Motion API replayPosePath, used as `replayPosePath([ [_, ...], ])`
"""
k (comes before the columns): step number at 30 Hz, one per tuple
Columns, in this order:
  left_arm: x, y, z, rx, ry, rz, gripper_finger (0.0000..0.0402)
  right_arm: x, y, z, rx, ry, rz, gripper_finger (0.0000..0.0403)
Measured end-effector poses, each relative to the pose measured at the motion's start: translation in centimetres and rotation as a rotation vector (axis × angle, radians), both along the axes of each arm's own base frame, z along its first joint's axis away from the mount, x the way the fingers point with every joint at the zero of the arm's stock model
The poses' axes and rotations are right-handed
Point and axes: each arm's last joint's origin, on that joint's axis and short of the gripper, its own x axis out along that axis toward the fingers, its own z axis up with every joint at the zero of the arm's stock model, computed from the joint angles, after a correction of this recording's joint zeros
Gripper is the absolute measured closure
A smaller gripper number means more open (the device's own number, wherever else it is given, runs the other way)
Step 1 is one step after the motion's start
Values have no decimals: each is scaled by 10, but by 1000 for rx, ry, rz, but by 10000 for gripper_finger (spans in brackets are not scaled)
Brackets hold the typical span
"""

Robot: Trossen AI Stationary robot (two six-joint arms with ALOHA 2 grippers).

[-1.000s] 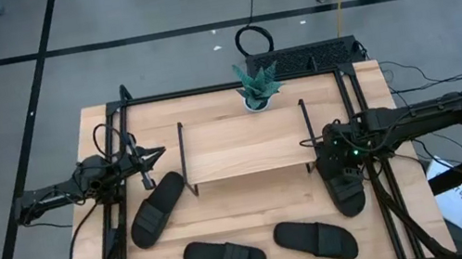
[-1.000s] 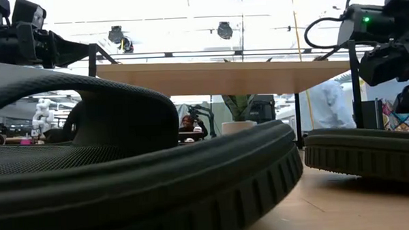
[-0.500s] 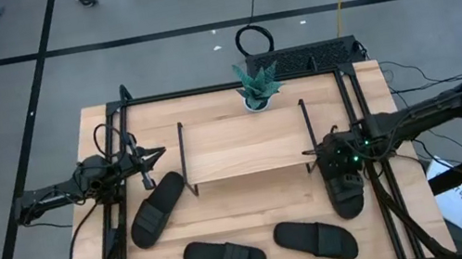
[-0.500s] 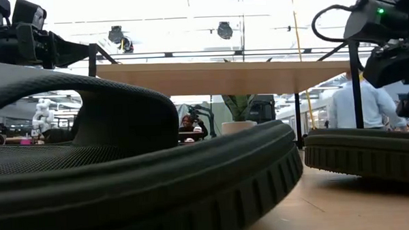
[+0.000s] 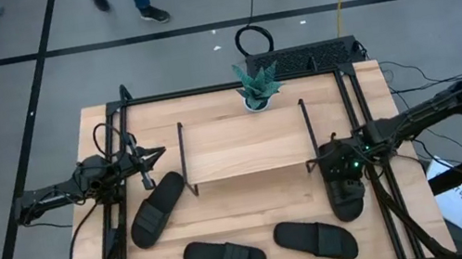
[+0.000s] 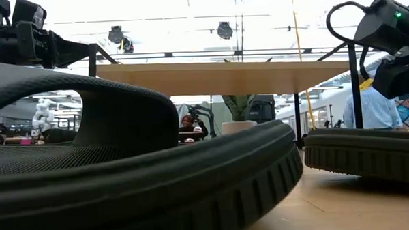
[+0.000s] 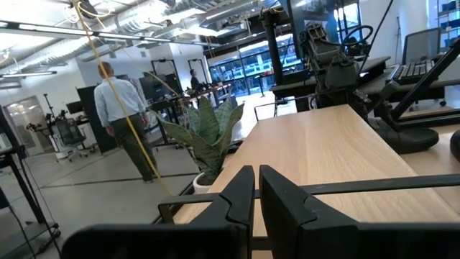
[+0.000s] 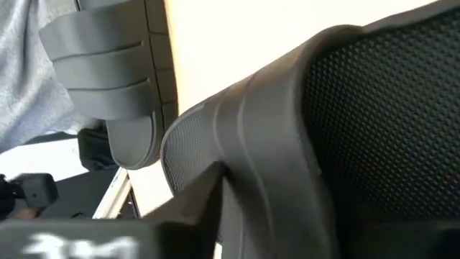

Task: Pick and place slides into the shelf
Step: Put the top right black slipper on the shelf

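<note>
Four black slides lie sole-down on the table: one at the left (image 5: 158,208), two near the front edge (image 5: 224,258) (image 5: 315,240), and one at the right (image 5: 347,195). The shelf (image 5: 243,144) stands on its wire legs at the table's middle. My right gripper (image 5: 336,171) reaches down at a slant onto the right slide, just off the shelf's right legs, and is closing on its strap. My left gripper (image 5: 149,157) hangs shut and empty above the table, left of the shelf. My right gripper has the right slide's strap (image 8: 244,144) between its two fingers, one dark finger (image 8: 190,216) against the strap's edge; the other finger is hidden behind the strap. It comes from above, slanting down from the table's right. The slide (image 6: 363,154) lies flat on the table.
A small potted plant (image 5: 257,87) stands behind the shelf at the far edge. Dark frame rails (image 5: 357,108) run along the table's sides. Bare tabletop lies under and in front of the shelf. A person walks past on the floor beyond.
My right gripper has sunk and shifted a little toward the table's near edge, coming down onto the right slide's strap, while its arm swung. The slide has stayed where it was.
</note>
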Motion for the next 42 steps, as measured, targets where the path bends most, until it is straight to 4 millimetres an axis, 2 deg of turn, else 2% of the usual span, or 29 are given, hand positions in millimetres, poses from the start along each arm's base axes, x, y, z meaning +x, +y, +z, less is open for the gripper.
replayPosePath([
  [3,0,0,0,-2,0,0,371,0,2,3,0,-22,21,369],
  [5,0,0,0,-2,0,-1,371,1,4,7,1,-27,31,389],
  [12,0,0,0,-3,0,0,371,1,7,35,-117,29,32,397],
  [26,0,0,0,-6,-2,-1,371,1,4,121,-259,-17,10,401],
  [37,0,0,0,-5,-1,0,371,-11,-1,164,-338,-15,-25,401],
  [42,0,0,0,-1,-1,0,371,-14,-4,185,-391,-93,-22,399],
])
